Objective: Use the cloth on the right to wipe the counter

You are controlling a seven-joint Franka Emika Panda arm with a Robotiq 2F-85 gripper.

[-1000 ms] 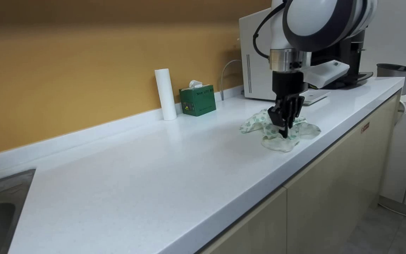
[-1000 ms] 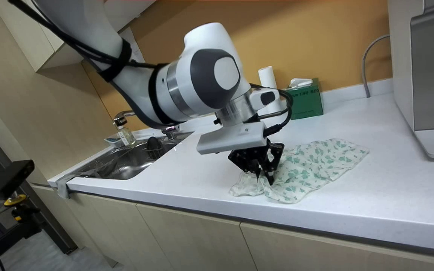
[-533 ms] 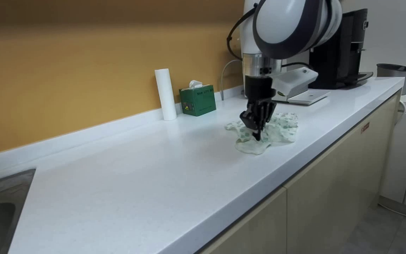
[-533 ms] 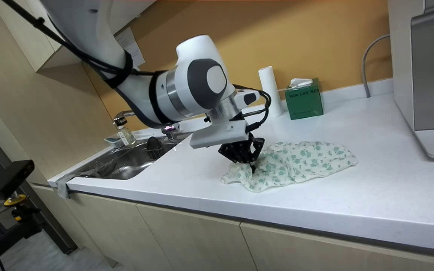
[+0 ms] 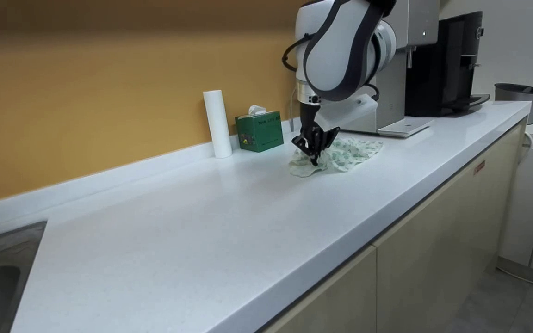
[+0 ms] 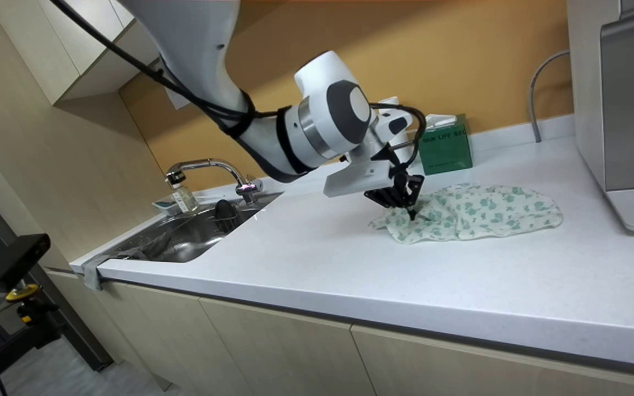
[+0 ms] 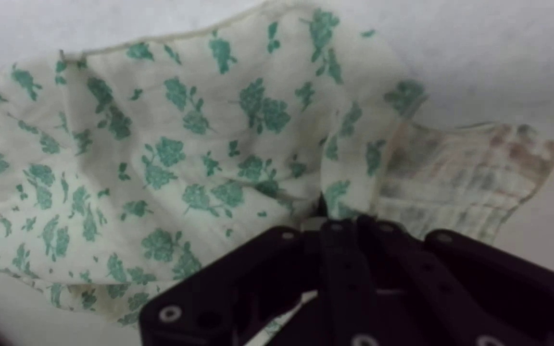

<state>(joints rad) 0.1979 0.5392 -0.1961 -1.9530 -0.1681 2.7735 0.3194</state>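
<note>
claw (image 6: 411,213) pinches cloth (image 6: 493,212); only the wrist view shows its brownish end (image 7: 517,154).

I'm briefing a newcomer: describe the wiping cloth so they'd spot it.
Find the white counter along the orange wall. On it, partly under the black gripper, lies a rumpled cloth. Its green floral print on white sets it apart from the white roll and green tissue box nearer the wall.

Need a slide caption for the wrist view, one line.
Gripper pinching a rumpled, green-floral cloth on the white counter.
</note>
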